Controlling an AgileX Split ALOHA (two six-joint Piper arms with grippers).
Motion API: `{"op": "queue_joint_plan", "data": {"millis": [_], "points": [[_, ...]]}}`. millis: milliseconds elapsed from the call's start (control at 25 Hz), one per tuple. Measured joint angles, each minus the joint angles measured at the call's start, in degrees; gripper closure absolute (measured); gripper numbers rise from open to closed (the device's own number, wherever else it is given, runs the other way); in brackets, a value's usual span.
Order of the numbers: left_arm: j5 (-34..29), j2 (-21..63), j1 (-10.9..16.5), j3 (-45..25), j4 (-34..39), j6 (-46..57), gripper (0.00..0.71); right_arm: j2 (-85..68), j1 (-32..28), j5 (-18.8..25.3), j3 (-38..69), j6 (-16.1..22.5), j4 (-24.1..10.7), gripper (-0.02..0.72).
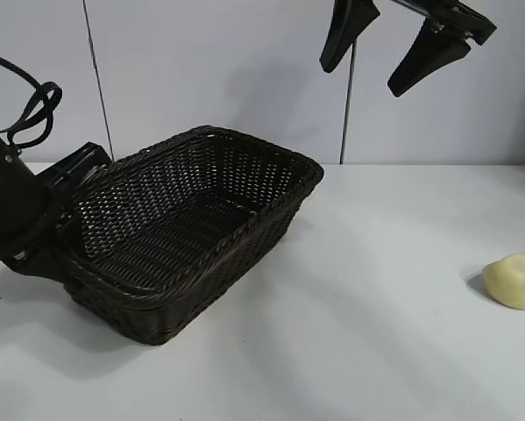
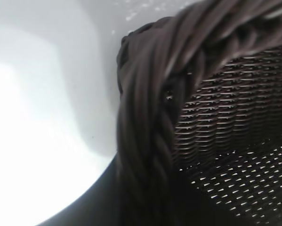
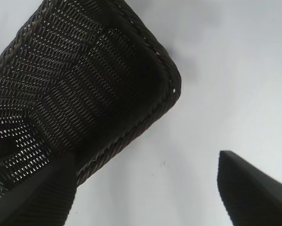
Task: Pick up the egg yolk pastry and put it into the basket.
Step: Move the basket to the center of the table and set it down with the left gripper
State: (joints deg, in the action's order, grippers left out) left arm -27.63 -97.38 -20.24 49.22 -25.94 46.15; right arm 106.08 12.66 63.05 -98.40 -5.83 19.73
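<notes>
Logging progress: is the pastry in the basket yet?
Out. The pastry lies on the table, apart from the empty basket.

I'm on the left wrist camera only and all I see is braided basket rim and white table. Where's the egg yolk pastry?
Observer: The egg yolk pastry lies on the table at the far right of the exterior view, well apart from the basket.
Operator: Is anything in the basket?
Observer: No, its woven floor shows bare in both the exterior and right wrist views.
Operator: Where's the right gripper?
Observer: The right gripper hangs high above the table, between basket and pastry, jaws open and holding nothing.
Operator: And my left arm?
Observer: The left gripper sits at the basket's left end, gripping the rim.
</notes>
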Motion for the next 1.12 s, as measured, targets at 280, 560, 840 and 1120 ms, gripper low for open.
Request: {"op": "queue_joint_plan", "data": {"millis": [280,560,840,1120], "points": [[-2.78,0.87,0.00,0.53,0.02,-1.23,0.613,0.00,0.00,0.00,0.00,0.00,0.00,0.114],[-4.88,0.87,2.38,0.53,-9.29,-12.38,0.613,0.00,0.00,0.00,0.00,0.00,0.00,0.114],[-7.34,2.13,5.64,0.53,-12.70,-19.28,0.613,0.00,0.00,0.00,0.00,0.00,0.00,0.114],[-11.49,4.15,5.71,5.04,-10.94,-20.60,0.613,0.00,0.00,0.00,0.00,0.00,0.00,0.114]]}}
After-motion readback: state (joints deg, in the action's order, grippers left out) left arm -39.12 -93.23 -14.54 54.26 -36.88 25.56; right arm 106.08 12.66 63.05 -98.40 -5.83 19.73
